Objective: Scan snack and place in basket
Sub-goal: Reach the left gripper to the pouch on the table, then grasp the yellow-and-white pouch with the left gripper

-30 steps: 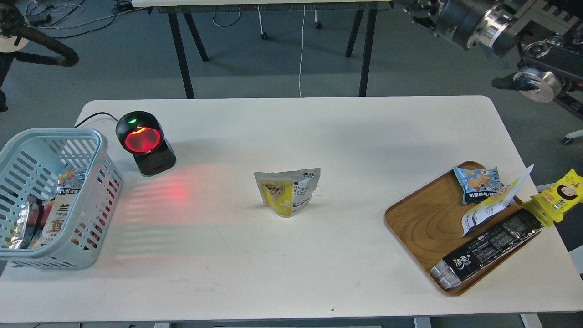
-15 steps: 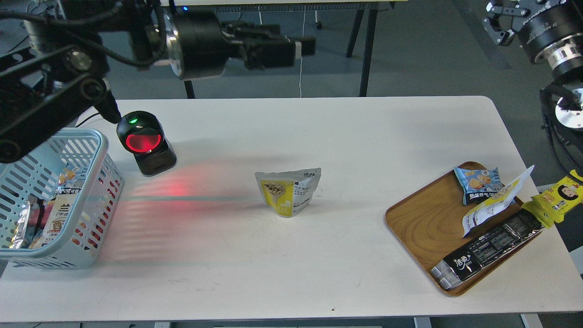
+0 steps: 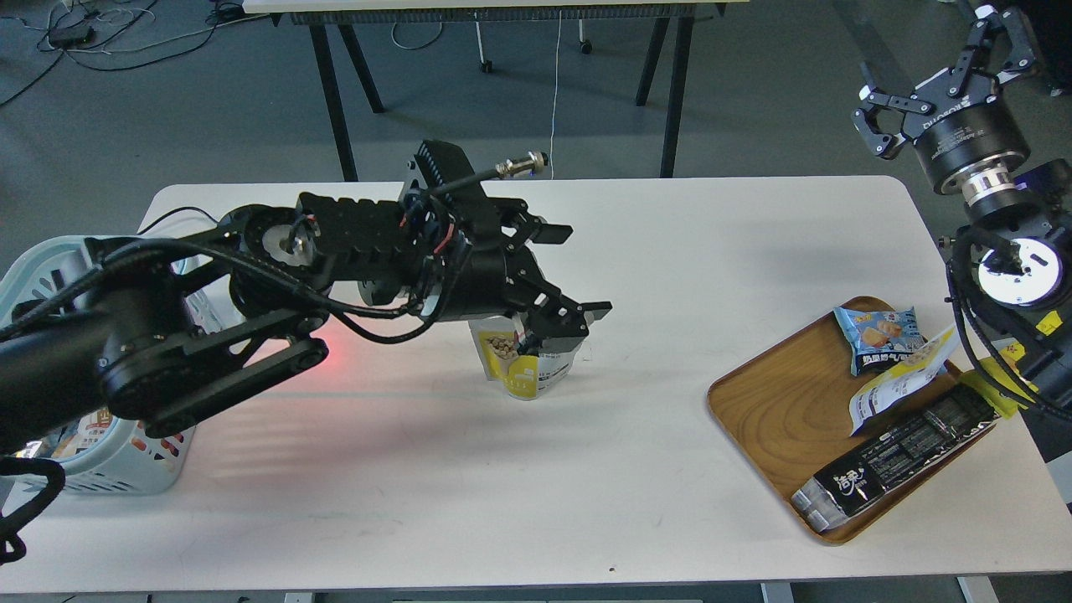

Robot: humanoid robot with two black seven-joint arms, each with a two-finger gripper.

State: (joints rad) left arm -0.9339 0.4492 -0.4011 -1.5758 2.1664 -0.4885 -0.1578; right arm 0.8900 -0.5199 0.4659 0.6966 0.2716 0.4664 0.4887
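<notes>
The snack [image 3: 521, 370], a yellow-and-white pouch, stands upright at the table's middle. My left gripper [image 3: 578, 272] is open, its two fingers spread just above and behind the pouch's top, which they partly hide. I cannot tell whether they touch it. The light blue basket [image 3: 40, 261] sits at the table's left edge, mostly covered by my left arm. My right gripper [image 3: 925, 54] is open and empty, raised high beyond the table's far right corner.
The scanner is hidden behind my left arm; its red glow [image 3: 333, 349] falls on the table. A rectangular wooden tray [image 3: 770, 410] at the right holds a light-blue cracker packet [image 3: 879, 337], a long black bar packet [image 3: 900, 456] and a white-yellow pouch [image 3: 900, 381].
My left arm has swung down from high at the back to the snack, gripper open over it. My right gripper has turned upward at the far right. The snack has not moved.
</notes>
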